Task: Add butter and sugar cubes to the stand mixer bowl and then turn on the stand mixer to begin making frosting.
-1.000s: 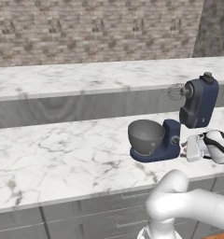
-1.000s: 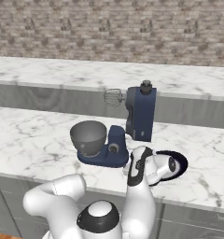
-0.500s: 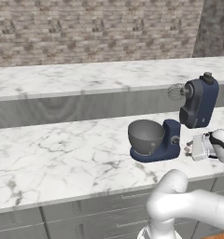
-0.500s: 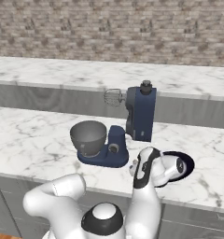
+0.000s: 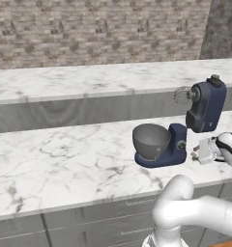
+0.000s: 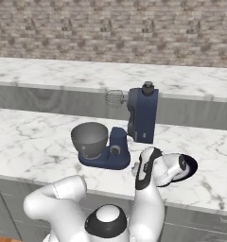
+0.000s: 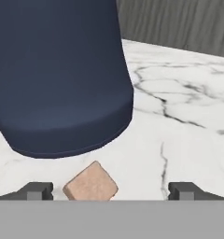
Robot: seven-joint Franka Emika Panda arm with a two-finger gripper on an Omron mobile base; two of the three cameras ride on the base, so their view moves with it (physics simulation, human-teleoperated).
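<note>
Hovering with jaws spread wide around the tan cube beside the stand mixer, risking nudging it against that navy body while closing.

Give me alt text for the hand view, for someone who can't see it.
A small tan cube lies on the white marble counter between the two tips of the open gripper. Just beyond it looms the rounded navy base of the stand mixer, with a grey wall behind.
</note>
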